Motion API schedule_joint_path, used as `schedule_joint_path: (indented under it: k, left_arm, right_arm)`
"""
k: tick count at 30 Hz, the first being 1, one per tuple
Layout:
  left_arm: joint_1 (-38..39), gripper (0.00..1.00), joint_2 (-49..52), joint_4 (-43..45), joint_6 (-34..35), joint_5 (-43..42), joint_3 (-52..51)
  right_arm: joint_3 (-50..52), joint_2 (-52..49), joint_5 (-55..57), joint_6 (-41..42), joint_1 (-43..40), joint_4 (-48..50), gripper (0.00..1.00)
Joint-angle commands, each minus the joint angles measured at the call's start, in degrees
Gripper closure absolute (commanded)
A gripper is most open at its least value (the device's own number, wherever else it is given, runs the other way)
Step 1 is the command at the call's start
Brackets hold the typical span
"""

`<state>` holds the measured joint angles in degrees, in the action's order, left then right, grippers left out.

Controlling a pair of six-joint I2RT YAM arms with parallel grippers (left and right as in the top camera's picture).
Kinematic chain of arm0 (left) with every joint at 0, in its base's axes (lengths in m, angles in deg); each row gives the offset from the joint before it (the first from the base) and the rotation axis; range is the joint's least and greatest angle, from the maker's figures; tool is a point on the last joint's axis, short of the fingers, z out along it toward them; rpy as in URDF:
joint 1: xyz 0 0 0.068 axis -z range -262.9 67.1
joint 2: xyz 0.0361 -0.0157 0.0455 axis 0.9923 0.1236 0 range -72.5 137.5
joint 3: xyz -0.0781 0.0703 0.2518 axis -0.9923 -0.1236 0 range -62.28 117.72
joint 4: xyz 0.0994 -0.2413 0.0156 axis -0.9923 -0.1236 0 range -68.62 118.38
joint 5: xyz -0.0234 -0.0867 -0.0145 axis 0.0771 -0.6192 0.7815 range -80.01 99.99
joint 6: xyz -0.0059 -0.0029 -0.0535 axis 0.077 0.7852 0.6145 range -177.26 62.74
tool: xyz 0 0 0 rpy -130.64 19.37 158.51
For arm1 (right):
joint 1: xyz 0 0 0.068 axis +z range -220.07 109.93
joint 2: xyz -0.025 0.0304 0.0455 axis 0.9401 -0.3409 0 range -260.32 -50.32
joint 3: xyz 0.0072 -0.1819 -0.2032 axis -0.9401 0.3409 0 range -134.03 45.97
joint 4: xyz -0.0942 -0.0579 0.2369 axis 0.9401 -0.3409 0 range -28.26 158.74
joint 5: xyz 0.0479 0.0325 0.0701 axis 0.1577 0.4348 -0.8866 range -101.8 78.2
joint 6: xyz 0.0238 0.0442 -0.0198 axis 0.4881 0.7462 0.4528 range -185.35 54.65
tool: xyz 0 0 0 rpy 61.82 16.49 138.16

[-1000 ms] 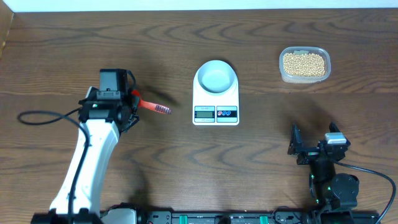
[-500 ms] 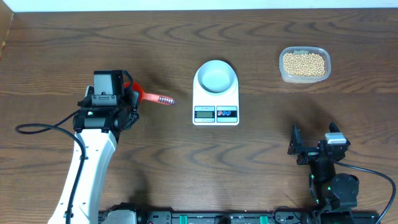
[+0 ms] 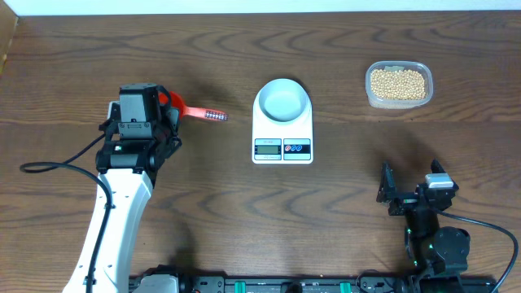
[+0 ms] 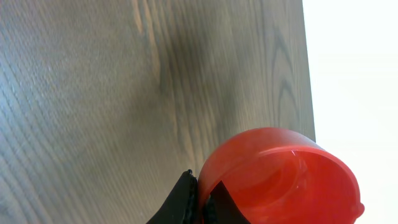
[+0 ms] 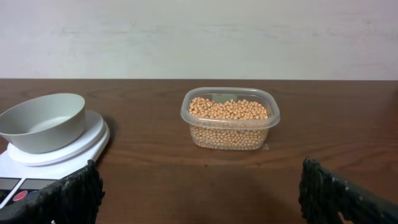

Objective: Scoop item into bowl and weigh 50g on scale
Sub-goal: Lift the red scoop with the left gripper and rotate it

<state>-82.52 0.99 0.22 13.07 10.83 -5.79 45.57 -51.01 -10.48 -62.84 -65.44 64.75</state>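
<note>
- Step in hand, as I judge it: fetching the tool, with no scooping begun. The left end effector [image 4: 200, 198] is clenched on a red scoop [image 3: 195, 112], left of the scale [image 3: 282, 135], the handle pointing towards it.
- The right end effector [image 3: 413, 189] is released, fingers spread wide, resting near the front edge to the right of the scale.
- The soybeans [image 3: 398, 83] all lie in a clear plastic tub [image 3: 370, 96] well to the right of the scale. The bowl [image 3: 282, 102] sits empty on the scale's platform.
- The next move likely calls for opening the left end effector to let go of the scoop, still left of the scale.
- The scale's display is too small to read.
- The counter [image 3: 244, 228] is dark brown wood with strong grain, bare apart from these things.
- A plain pale wall [image 5: 199, 37] stands beyond the counter's far edge, behind the scale.
</note>
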Motion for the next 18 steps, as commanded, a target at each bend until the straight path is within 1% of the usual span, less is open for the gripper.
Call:
schedule_joint_path:
  k: [1, 8, 14, 16, 17, 18]
  left_arm:
    - [-0.1, 0.93, -0.2, 0.5, 0.5, 3.5, -0.8]
    - [-0.1, 0.93, -0.1, 1.8, 0.5, 5.9, -0.8]
    - [-0.1, 0.93, -0.1, 2.0, 0.6, 5.9, -0.8]
    - [-0.1, 0.93, -0.1, 2.1, 0.5, 5.9, -0.8]
    - [-0.1, 0.93, -0.1, 2.1, 0.5, 5.9, -0.8]
    - [-0.1, 0.94, -0.1, 1.8, 0.5, 5.9, -0.8]
  right_arm:
    - [0.1, 0.2, 0.7, -0.5, -0.5, -0.1, 0.01]
    - [0.1, 0.2, 0.7, -0.5, -0.5, -0.1, 0.01]
    - [0.1, 0.2, 1.2, -0.6, -0.5, -0.1, 0.01]
    - [0.1, 0.2, 3.3, -0.7, -0.5, 1.0, 0.01]
    - [0.1, 0.2, 3.0, -0.6, -0.5, 1.9, 0.01]
    - [0.1, 0.2, 0.3, -1.1, -0.5, 3.8, 0.01]
